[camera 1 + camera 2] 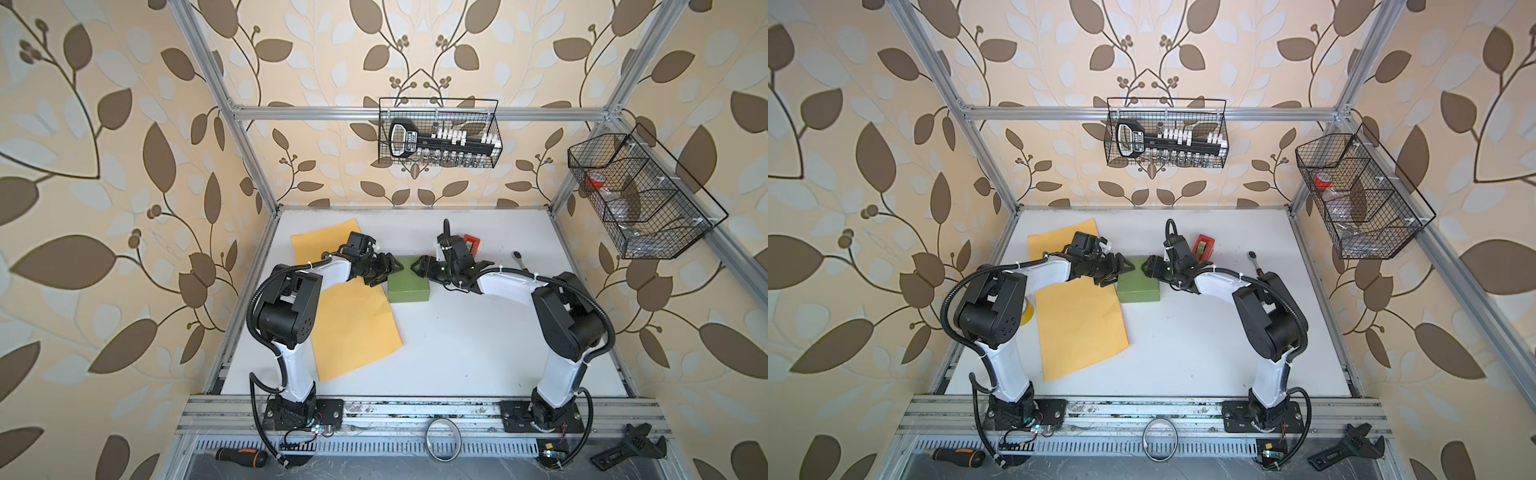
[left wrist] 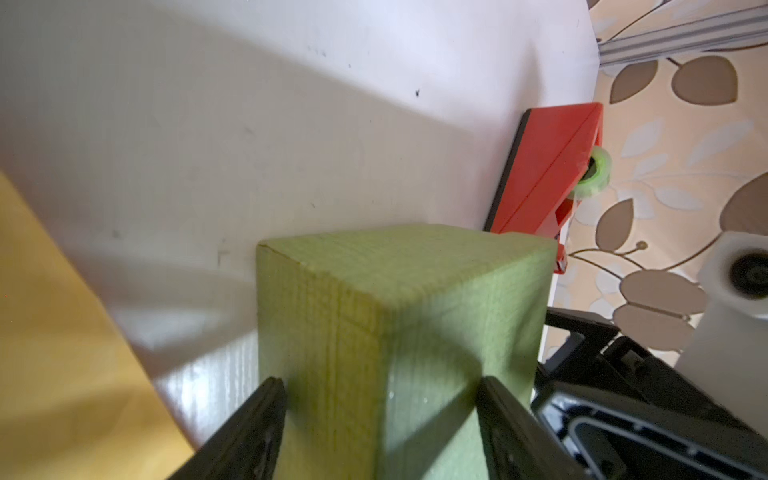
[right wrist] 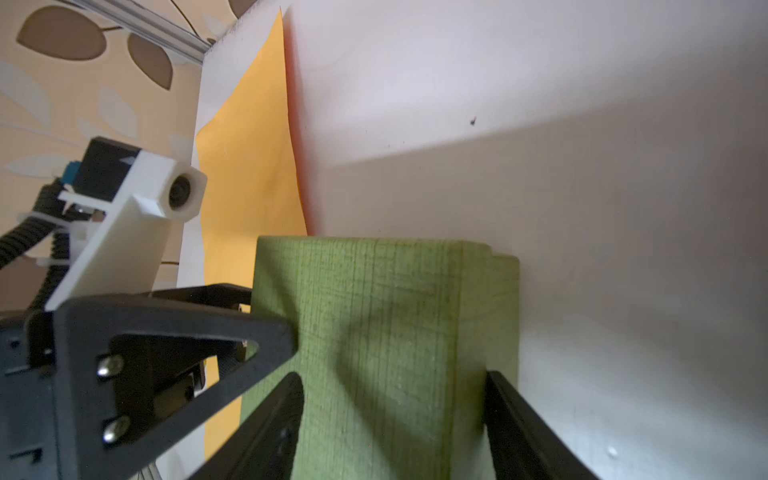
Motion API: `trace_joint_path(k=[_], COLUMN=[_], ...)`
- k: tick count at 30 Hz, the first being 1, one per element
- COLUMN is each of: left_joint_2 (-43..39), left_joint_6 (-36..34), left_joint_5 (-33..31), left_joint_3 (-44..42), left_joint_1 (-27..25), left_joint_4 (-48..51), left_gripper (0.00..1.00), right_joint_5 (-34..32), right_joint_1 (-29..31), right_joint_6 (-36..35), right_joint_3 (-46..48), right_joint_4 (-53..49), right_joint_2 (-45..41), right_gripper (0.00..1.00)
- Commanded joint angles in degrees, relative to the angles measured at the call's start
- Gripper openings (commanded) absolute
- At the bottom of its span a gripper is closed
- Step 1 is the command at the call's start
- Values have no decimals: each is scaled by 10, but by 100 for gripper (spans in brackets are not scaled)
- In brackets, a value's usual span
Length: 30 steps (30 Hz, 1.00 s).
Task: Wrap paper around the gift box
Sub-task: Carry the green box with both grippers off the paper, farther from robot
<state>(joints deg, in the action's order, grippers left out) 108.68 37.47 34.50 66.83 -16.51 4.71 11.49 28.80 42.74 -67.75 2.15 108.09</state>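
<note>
The green gift box [image 1: 409, 291] [image 1: 1138, 291] lies at mid-table, its left side at the right edge of the paper [image 1: 353, 320] [image 1: 1077, 324], a long pale yellow-orange sheet lying flat. My left gripper [image 1: 395, 266] [image 1: 1128, 266] reaches the box's far left corner. In the left wrist view its gripper [image 2: 382, 386] has one finger on each side of the box [image 2: 399, 291], shut on it. My right gripper [image 1: 417, 266] [image 1: 1147, 266] meets the far right part. In the right wrist view its gripper [image 3: 392, 382] clasps the box [image 3: 374, 299] across its height.
A red tape dispenser [image 1: 471, 245] [image 2: 548, 166] stands just behind my right wrist. A ratchet wrench [image 1: 521, 262] lies to its right. Two wire baskets [image 1: 440, 133] [image 1: 640, 195] hang on the frame above the table. A yellow roll [image 1: 1027, 311] sits under my left elbow.
</note>
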Motion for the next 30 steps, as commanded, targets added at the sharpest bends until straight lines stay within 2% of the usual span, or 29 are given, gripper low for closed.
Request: trace_joint_path(k=[1, 5, 8, 12, 15, 18, 22, 26, 30], left_joint_2=[41, 101, 112, 21, -99, -219, -346, -420, -455], left_joint_6=[-17, -11, -10, -8, 16, 32, -26, -28, -30], left_joint_5=[6, 4, 11, -28, -68, -82, -162, -231, -269], left_joint_3=[75, 173, 219, 137, -4, -153, -227, -270, -287], left_joint_1=[-3, 1, 10, 23, 22, 22, 27, 28, 28], left_joint_4=[13, 36, 58, 27, -23, -61, 47, 60, 68], left_gripper=[76, 78, 81, 86, 87, 88, 91, 92, 92], right_joint_5=[-9, -19, -19, -55, -89, -80, -11, -4, -5], right_joint_1=[-24, -51, -66, -72, -62, -14, 124, 234, 282], right_joint_6=[-24, -64, -103, -162, -179, -171, -81, -16, 8], right_joint_3=[-80, -145, -153, -111, -30, 102, 258, 310, 292], right_joint_4=[-14, -62, -93, -127, -145, -134, -47, 47, 87], right_joint_2=[40, 64, 41, -36, -123, -223, -295, -277, -200], right_gripper=[70, 72, 78, 83, 85, 84, 83, 81, 77])
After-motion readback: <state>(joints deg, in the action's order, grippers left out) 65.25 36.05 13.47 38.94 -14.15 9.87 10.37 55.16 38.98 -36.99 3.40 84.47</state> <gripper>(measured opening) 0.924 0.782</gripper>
